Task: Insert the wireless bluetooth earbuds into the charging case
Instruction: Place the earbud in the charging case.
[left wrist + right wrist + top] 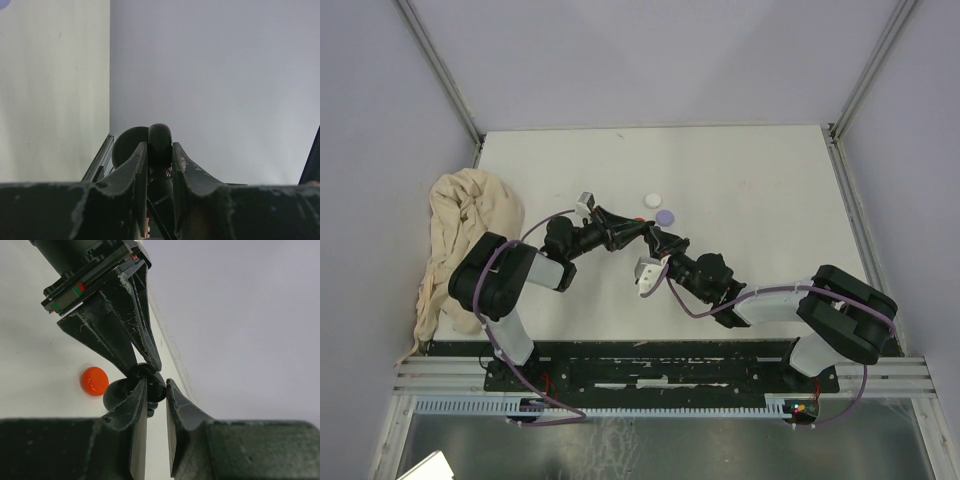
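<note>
Pinching the black round case hard in the left gripper, holding it up off the table near the red disc as a steady target — poising the right gripper right against it, tips narrow-set, gripping an earbud or not, impossible telling.

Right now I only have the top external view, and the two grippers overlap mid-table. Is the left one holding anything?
Observer: Yes, the left wrist view shows the left gripper shut on a black round piece.
Operator: And the right one?
Observer: Its wrist view shows the right gripper with jaws apart, tips either side of that piece; contact unclear.
Operator: Anything beneath?
Observer: A red-orange disc lies on the table beside them.
</note>
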Tool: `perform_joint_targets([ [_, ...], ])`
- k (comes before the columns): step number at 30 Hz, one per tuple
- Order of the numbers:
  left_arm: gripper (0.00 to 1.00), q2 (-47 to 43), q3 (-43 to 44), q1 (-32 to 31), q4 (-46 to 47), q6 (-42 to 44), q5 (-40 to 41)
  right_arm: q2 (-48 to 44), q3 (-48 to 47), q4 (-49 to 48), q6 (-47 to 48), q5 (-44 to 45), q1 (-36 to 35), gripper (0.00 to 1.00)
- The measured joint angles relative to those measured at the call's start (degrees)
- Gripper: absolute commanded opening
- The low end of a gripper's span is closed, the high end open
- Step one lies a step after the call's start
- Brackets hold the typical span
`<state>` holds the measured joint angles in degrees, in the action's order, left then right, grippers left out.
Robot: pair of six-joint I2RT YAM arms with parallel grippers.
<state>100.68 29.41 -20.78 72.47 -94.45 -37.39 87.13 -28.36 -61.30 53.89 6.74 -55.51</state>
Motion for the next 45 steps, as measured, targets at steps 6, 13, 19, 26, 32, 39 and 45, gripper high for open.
perform_joint_targets([
  [6,0.03,0.11,-0.50,-0.24,0.66,-0.04,1.40,0.55,-0.02,-0.39,0.00,0.52,-0.09,0.06],
  [13,0.03,1.79,-0.92,-0.26,1.68,-0.85,2.29,2.73,-0.09,-1.66,0.02,1.11,-0.33,0.05],
  [19,0.03,2.95,-1.40,-0.26,2.86,-3.02,3.02,3.80,-0.44,-1.66,0.20,1.42,-0.44,0.06],
  [26,0.03,2.95,-1.42,-0.37,3.63,-4.20,3.74,3.80,-0.46,-1.64,0.61,2.49,-0.94,0.13],
  [32,0.03,2.95,-1.42,-0.37,3.93,-4.31,4.22,3.80,-0.68,-1.53,0.57,3.61,-1.46,0.22],
  [39,0.03,2.95,-1.42,-0.37,3.96,-4.31,4.92,3.78,-1.31,-0.66,-1.11,4.07,-2.14,0.34],
  [45,0.03,2.99,-1.29,-0.35,3.96,-4.31,6.38,1.97,-1.33,1.51,-4.15,2.75,-3.02,0.41],
])
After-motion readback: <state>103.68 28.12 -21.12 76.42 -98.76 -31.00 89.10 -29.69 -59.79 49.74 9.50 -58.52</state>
